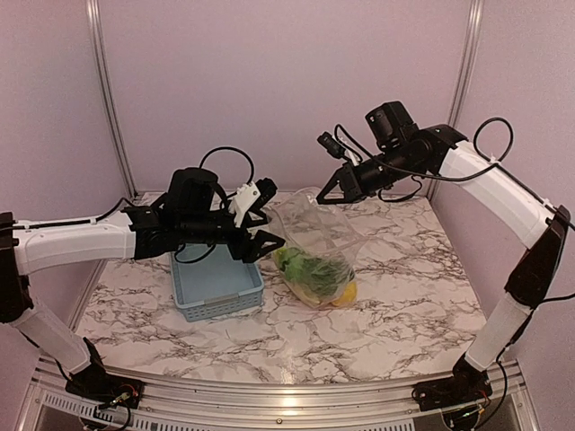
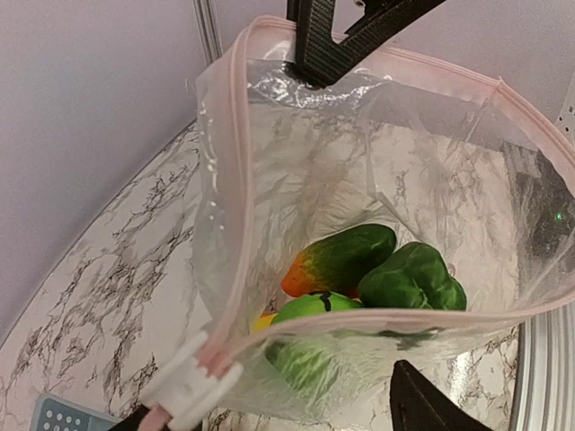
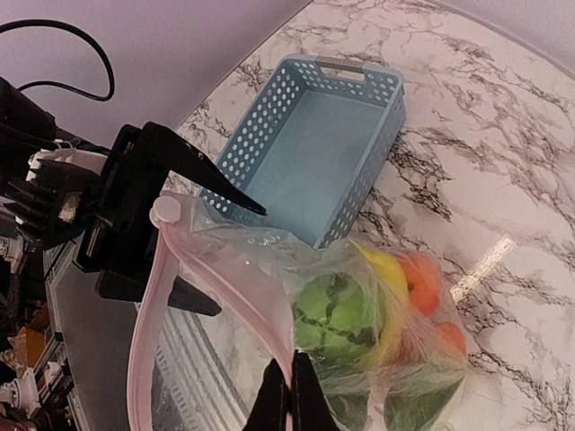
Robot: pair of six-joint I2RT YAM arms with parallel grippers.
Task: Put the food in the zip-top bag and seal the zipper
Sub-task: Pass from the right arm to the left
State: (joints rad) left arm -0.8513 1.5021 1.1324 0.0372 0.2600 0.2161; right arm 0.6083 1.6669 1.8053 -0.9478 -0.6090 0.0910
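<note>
Zip-top bag point(image 1: 310, 224) of clear, crinkly plastic hangs between the two arms near the middle of the bench point(image 1: 404, 287). Its bottom rests just right of the grey-blue mesh basket point(image 1: 220, 307). The small plastic toy food point(image 1: 314, 274), green, yellow and orange pieces, is heaped inside at the bottom.

The main risk, as I judge it, is at the mouth. It gapes wide, and the two sides of the thin pinkish-white zipper point(image 2: 241, 180) stand well apart. If the small white slider tab point(image 2: 190, 382) is drawn along before they are brought together and pulled taut, it could jam or skip. The strip could also simply buckle. The bag seems to hang mostly from one pinch, so a slip on the slick film would let the mouth sag and fold. A hard pull could also tip the loaded zip-top bag towards the basket.

The right gripper point(image 3: 289, 386) is part-way along the back rim of the mouth, with its fingers point(image 3: 274, 395) pressed together on the strip. The left gripper point(image 1: 269, 244) is at the near left end, with its fingers point(image 2: 418, 404) spread. The slider tab lies between them, close against one finger. I cannot tell whether it is caught there or only resting. The food sits well below both grippers.
</note>
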